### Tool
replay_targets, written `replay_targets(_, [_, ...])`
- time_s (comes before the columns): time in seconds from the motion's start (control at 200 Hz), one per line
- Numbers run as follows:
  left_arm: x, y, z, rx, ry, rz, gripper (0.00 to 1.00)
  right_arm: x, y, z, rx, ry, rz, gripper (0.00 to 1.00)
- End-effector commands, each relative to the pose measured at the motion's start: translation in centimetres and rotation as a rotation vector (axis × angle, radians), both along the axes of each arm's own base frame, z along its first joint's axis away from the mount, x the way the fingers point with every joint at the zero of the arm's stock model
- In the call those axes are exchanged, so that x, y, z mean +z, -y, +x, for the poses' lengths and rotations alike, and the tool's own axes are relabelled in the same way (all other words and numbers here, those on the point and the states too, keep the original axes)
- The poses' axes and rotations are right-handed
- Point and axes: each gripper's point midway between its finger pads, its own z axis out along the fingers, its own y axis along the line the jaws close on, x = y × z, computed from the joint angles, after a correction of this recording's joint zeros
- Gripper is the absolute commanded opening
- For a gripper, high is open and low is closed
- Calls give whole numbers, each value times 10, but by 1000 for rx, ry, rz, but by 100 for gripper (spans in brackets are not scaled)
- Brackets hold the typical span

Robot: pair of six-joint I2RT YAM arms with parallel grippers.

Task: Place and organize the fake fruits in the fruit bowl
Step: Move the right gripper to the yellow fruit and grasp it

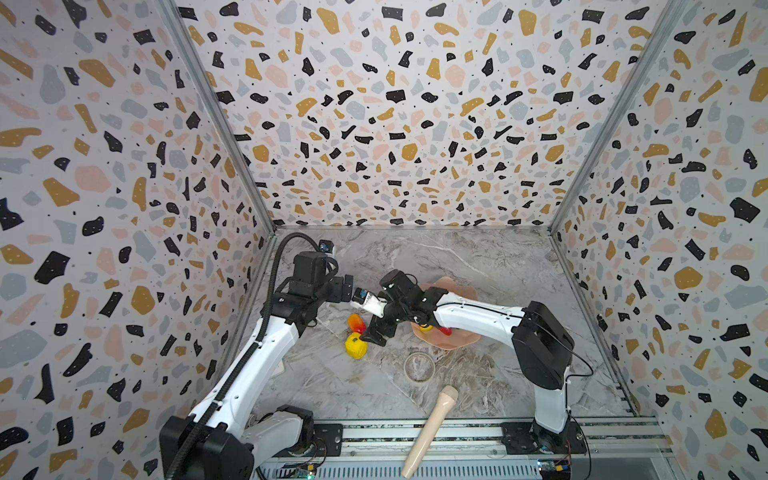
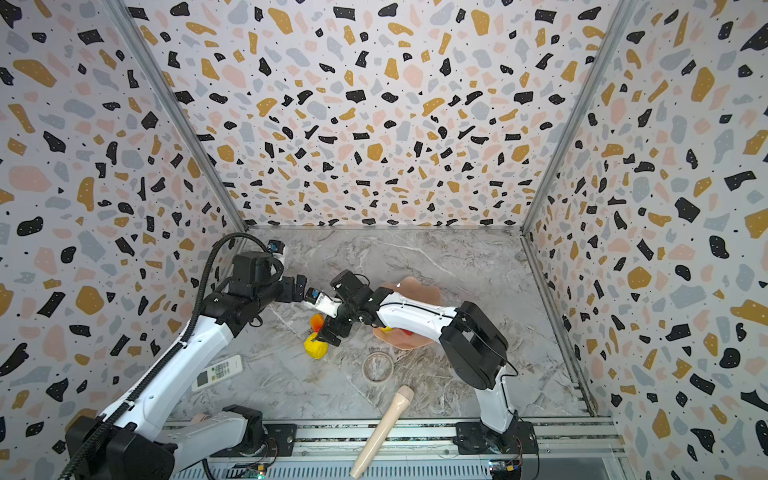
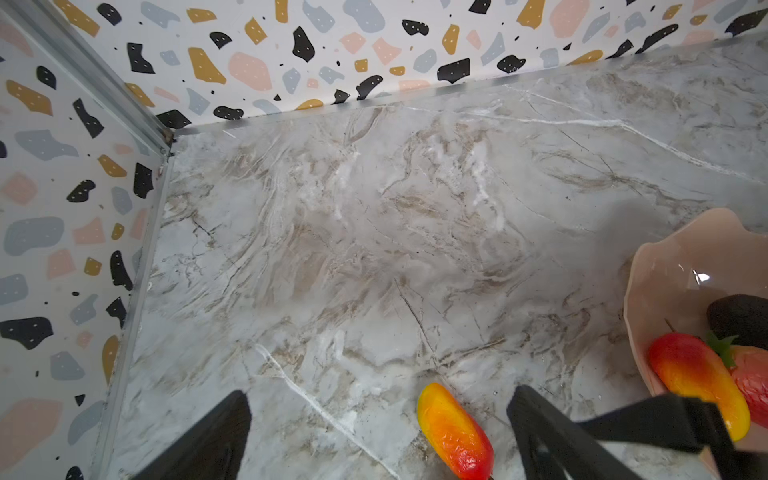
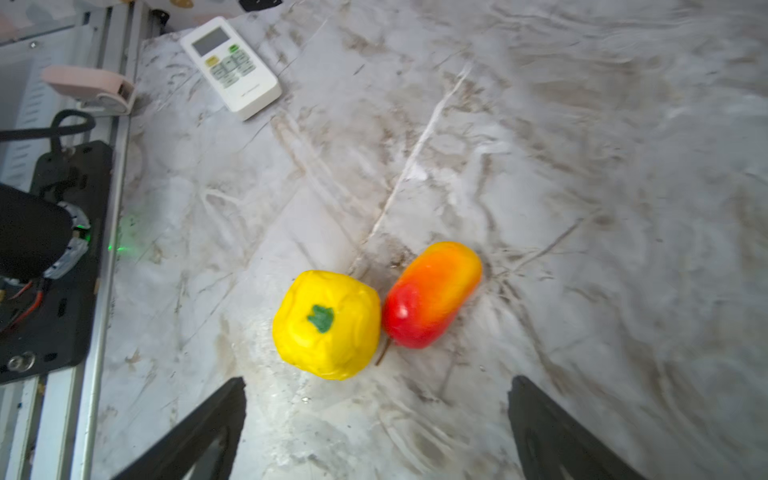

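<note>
1. Just ahead of my right hand (image 4: 376,380), on the marbled surface (image 4: 582,166), lie two fruits side by side: one bumpy yellow bell pepper and one loose mango (image 4: 432,295), touching or nearly so.
2. My right hand is released, its two fingers spread wide with nothing between them. It hangs close over that pair without touching either fruit.
3. My left hand (image 3: 379,390) is released too, fingers apart and empty, held higher above the surface. The loose mango lies below it.
4. Back along my right arm, partly under the forearm, sits one fruit bowl (image 3: 665,266), peach-pink with a wavy rim.
5. Three fruits lie inside it: one second mango (image 3: 698,382), one red strawberry (image 3: 752,386) and one dark avocado (image 3: 739,320). The strawberry is pressed against the second mango, with the avocado just beside them.
6. That makes five fruits: three in the bowl and two out by my right hand.
7. Nearer my arm bases than my right hand stands one clear glass ring dish (image 1: 419,366), apart from the bowl.
8. Past that dish, one long beige stick (image 1: 430,432) lies with its end over the base rail.
9. Beyond the bell pepper from my right hand, one white remote (image 4: 230,68) lies flat.
</note>
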Motion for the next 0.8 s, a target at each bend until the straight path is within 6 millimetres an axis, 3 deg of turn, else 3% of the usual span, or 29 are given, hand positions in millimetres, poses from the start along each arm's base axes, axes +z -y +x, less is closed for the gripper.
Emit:
replay_targets(0.0, [8, -6, 1, 34, 41, 6, 100, 12, -16, -24, 53, -10, 68, 98])
replay_targets(0.17, [5, -7, 1, 49, 30, 2, 100, -2, -31, -35, 25, -12, 80, 93])
replay_targets(0.496, [5, 8, -1, -19, 20, -59, 100, -40, -34, -6, -112, 71, -17, 85])
replay_targets(0.791, [2, 20, -1, -73, 0, -90, 100, -56, -35, -2, -131, 66, -34, 75])
